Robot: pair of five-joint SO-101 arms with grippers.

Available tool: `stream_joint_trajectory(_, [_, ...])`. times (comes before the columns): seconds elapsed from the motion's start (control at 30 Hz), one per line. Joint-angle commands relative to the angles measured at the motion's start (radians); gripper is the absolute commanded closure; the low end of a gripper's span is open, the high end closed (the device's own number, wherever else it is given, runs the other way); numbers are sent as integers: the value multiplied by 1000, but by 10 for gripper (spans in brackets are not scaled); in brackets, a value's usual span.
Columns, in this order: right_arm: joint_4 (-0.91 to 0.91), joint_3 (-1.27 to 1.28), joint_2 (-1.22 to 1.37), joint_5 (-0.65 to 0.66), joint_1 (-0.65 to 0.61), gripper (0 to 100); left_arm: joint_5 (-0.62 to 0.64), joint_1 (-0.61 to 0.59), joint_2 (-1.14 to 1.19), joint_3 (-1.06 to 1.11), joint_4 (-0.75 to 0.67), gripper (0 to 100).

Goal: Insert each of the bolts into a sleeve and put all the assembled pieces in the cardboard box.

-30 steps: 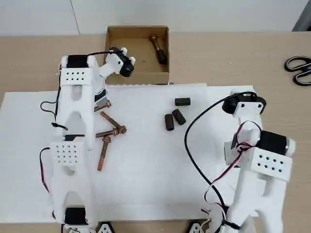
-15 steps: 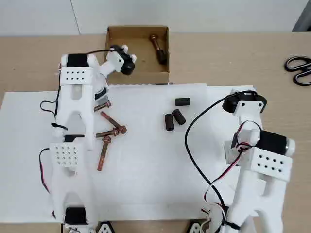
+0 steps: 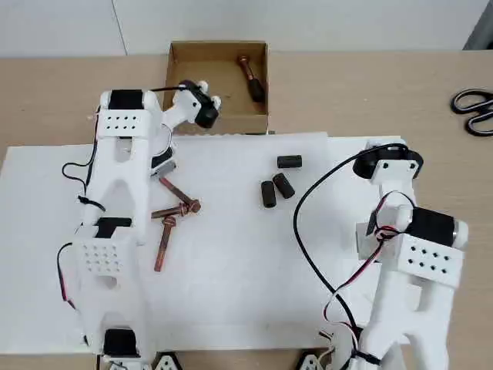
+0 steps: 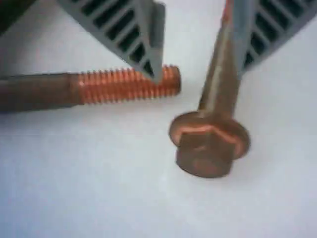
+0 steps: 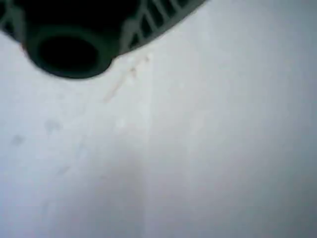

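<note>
Straddling a bolt [image 4: 210, 144] at the mat's [image 3: 246, 270] 9 o'clock side, my left pincer [image 4: 197, 69] stands released, one finger along the shank, the other tip on a second bolt's [image 4: 99, 89] thread, likely set to clench; the bolt lies flat, coppery, its flanged hex head facing the wrist camera; my right pincer [image 5: 84, 25] hangs at 4 o'clock grasping a dark hollow sleeve [image 5: 69, 52], seemingly ready for mating; three loose sleeves [image 3: 275, 187] sit near centre; the box [image 3: 171, 77] at 12 o'clock holds one finished piece [image 3: 251, 77].
</note>
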Motion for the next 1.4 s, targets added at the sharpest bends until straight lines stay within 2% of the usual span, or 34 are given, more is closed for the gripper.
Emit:
stream_joint_trajectory(0.0, [-21,-6,-16,9,5,995,3,5,-3,-5,-43,906])
stream_joint_trajectory(0.5, [-16,-6,-16,11,5,995,3,5,160,-8,-169,907])
stream_joint_trajectory(0.6, [-12,-6,-16,11,5,995,3,6,184,-56,-152,919])
stream_joint_trajectory(0.7, [-12,-6,-16,11,5,995,3,9,216,-81,-135,994])
stream_joint_trajectory(0.97, [-10,-12,-25,9,4,995,2,3,267,-189,26,995])
stream_joint_trajectory(1.2, [-5,-41,-28,-2,2,991,133,2,264,-446,87,995])
stream_joint_trajectory(1.37, [102,-180,-28,-29,2,991,236,9,147,-562,89,995])
